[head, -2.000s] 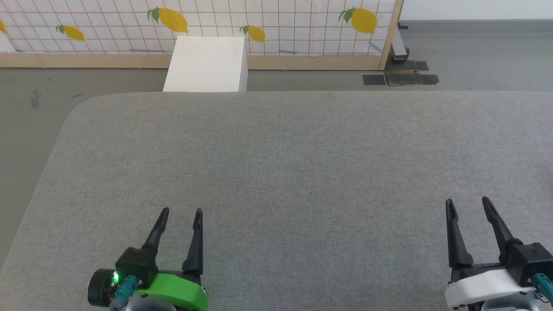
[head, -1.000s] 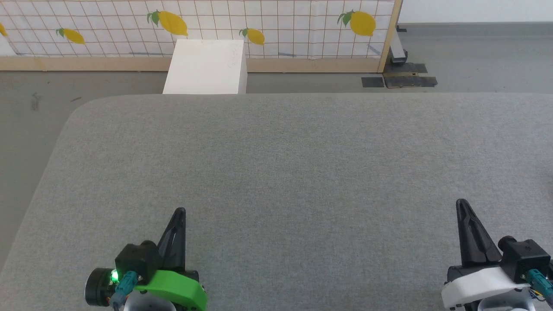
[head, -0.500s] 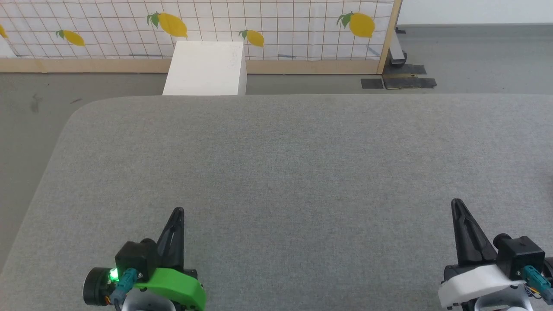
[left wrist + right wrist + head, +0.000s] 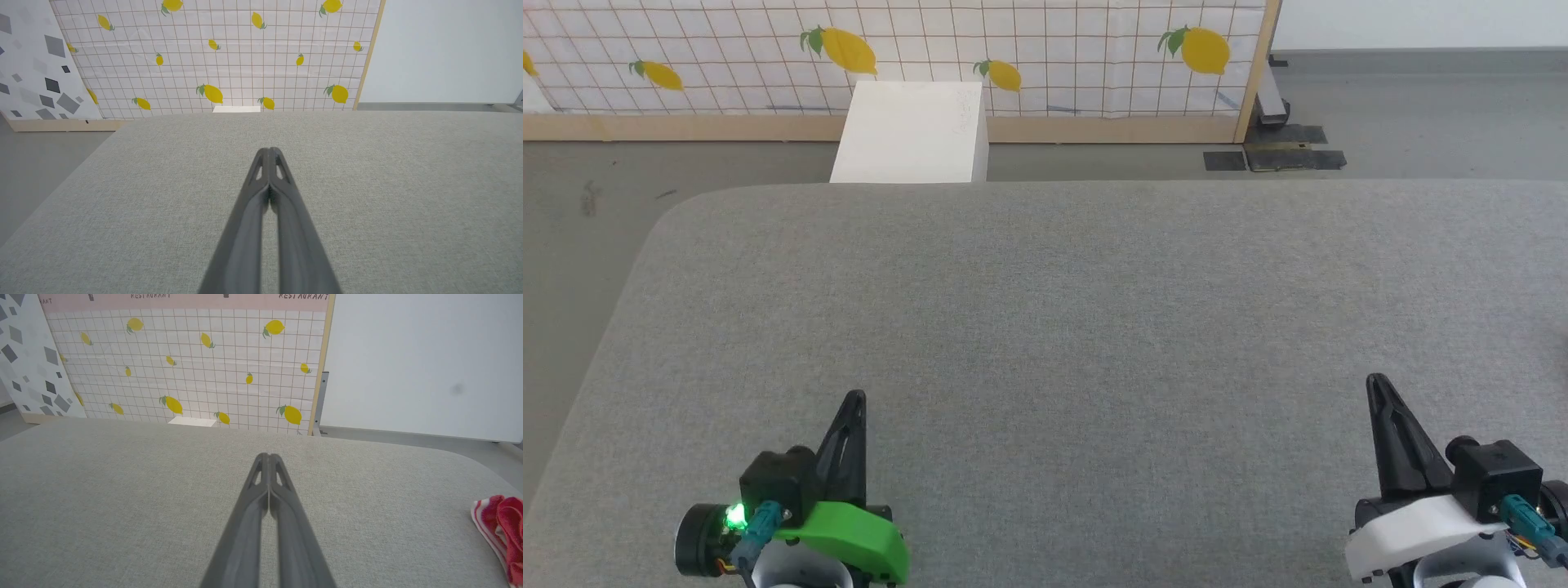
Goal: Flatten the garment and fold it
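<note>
A bunched edge of the red garment point(image 4: 500, 531), with red-white striped trim, lies on the grey padded table point(image 4: 1062, 294) at the far right of the right wrist view. My left gripper point(image 4: 853, 400) hovers low over the table's near left, shut and empty; its fingers point(image 4: 269, 152) press together in the left wrist view. Over the near right, my right gripper point(image 4: 1376, 382) is likewise shut on nothing, fingers point(image 4: 268, 456) touching. The garment sits well to the right of the right gripper, apart from it.
A white box point(image 4: 907, 135) stands on the floor just beyond the table's far edge. Behind it runs a lemon-print grid panel point(image 4: 1029, 49) with a wooden base. Black mats point(image 4: 1274, 159) lie on the floor at the back right.
Both grippers went from open two seconds ago to shut one second ago and have stayed shut. The head view has tipped slightly; both grippers have crept a little leftward.
</note>
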Motion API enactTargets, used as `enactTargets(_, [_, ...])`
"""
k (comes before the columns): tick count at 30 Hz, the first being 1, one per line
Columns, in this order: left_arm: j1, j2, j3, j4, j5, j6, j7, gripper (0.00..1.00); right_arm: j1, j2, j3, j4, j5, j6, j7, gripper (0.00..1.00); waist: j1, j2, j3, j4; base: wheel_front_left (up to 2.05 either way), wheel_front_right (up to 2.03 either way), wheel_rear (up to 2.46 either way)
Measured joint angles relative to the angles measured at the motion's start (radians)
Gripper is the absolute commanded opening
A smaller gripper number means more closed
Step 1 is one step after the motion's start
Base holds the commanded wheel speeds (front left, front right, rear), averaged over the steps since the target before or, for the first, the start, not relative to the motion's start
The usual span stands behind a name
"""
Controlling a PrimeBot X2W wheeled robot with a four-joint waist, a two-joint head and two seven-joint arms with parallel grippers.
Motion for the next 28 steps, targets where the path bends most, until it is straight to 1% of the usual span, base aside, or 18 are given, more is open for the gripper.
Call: enactTargets(28, [-0.002,0.000,0.016,-0.029,0.032,0.028,0.067,0.00,-0.017,0.000,0.031,-0.017,-0.007,0.000,0.066,0.00,0.0000,0.0000,-0.010,-0.003,0.00,0.00,0.00])
